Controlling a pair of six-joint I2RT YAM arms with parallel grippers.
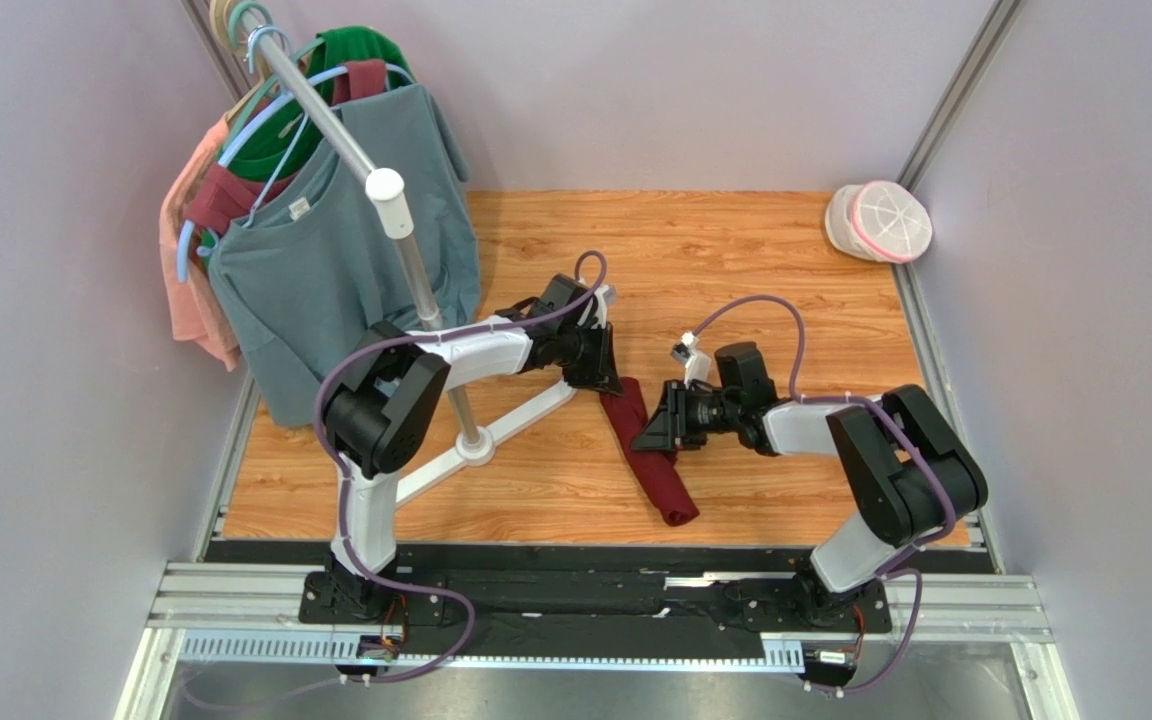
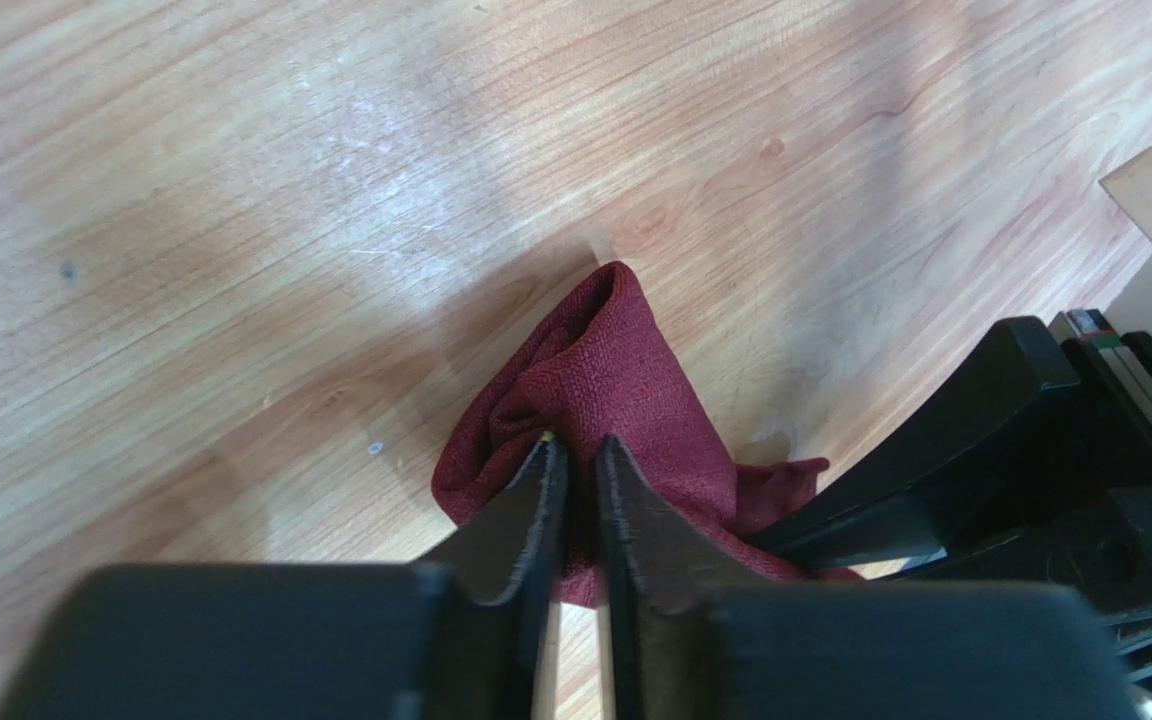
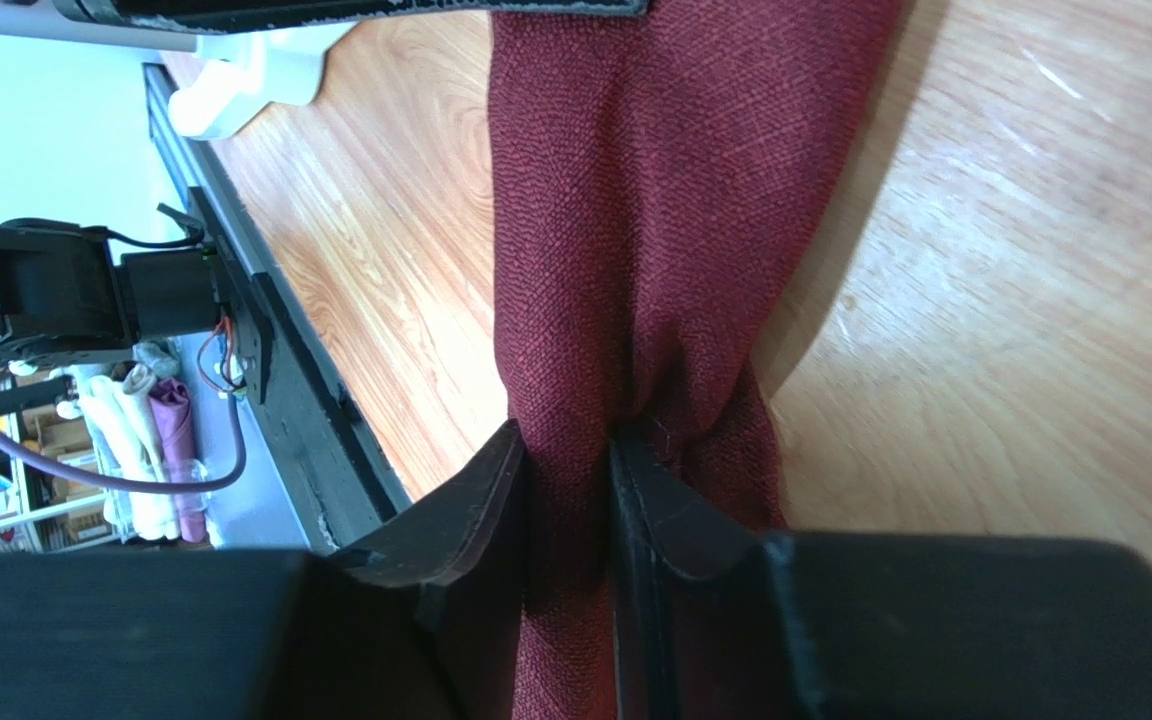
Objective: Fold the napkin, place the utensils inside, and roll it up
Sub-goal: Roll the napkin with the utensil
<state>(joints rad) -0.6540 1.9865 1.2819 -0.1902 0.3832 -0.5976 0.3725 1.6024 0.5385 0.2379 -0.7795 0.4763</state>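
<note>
The maroon napkin (image 1: 653,455) lies as a narrow roll on the wooden table between the two arms, running from upper left to lower right. My left gripper (image 1: 606,375) is shut on the roll's upper end (image 2: 630,375). My right gripper (image 1: 657,432) is slightly open around the roll's middle from the right side; the cloth bunches between its jaws in the right wrist view (image 3: 642,225). The fork is hidden from every view.
A white T-shaped rack base (image 1: 495,432) and its pole (image 1: 414,270) stand left of the napkin, with shirts on hangers (image 1: 330,240) at the back left. A white and pink container (image 1: 880,222) sits at the back right corner.
</note>
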